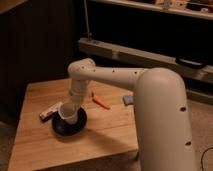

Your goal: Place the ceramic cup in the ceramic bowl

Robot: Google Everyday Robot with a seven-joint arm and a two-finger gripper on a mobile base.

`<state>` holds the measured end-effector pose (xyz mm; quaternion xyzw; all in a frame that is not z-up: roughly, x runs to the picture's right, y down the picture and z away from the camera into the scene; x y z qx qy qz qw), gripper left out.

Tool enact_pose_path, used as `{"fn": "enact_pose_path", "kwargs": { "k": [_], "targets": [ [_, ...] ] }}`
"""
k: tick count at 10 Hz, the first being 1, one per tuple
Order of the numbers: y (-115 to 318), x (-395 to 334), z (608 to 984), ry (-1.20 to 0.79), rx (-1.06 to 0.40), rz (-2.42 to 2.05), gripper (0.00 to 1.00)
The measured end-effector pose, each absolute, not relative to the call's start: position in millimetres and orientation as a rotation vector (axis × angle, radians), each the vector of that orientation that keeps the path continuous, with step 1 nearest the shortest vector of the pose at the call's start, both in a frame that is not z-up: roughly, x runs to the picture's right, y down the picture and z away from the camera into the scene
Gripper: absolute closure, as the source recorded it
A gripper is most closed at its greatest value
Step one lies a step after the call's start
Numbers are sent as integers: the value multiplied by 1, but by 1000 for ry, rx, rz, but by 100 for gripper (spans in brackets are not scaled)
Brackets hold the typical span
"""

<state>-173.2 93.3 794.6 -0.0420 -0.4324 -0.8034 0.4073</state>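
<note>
Item: small off-white tapered ceramic cup (67, 113), handleless, wider at the rim. It is sitting roughly over the middle of the bowl, rim tilted toward the camera; whether its base is already touching the bowl's inside cannot be told.

Item: round, shallow, glossy black ceramic bowl (75, 129). It is resting on the left half of the table, partly covered by the cup.

Item: gripper (73, 106) at the end of the cream-coloured robot arm (115, 76). It is hanging directly above and behind the cup, over the bowl. The fingers are hidden behind the cup and wrist, so how far the jaws are standing apart, and whether they are holding the cup, cannot be told.

Item: light wooden table (110, 130).

Item: orange elongated object (101, 102), lying right of the bowl, apart from it.

Item: small blue flat object (128, 100), lying further right, partly hidden by the arm.

Item: small pale and dark packet (49, 112), lying just beside the bowl's left edge.

Risks, as judged:
- The cup is leaning; left tilted, it is likely to tip onto its side or roll over the shallow rim.
- Ceramic is meeting ceramic; a drop from height is risking a chip.
- A sideways retreat is risking dragging the cup or nudging the bowl into the packet.
</note>
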Motion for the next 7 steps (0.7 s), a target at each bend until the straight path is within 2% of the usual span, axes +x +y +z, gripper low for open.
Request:
{"fn": "enact_pose_path", "kwargs": {
  "k": [4, 7],
  "targets": [
    [91, -168, 802, -1102, -130, -1991, 20],
    [71, -149, 798, -1135, -9, -1903, 20]
  ]
}}
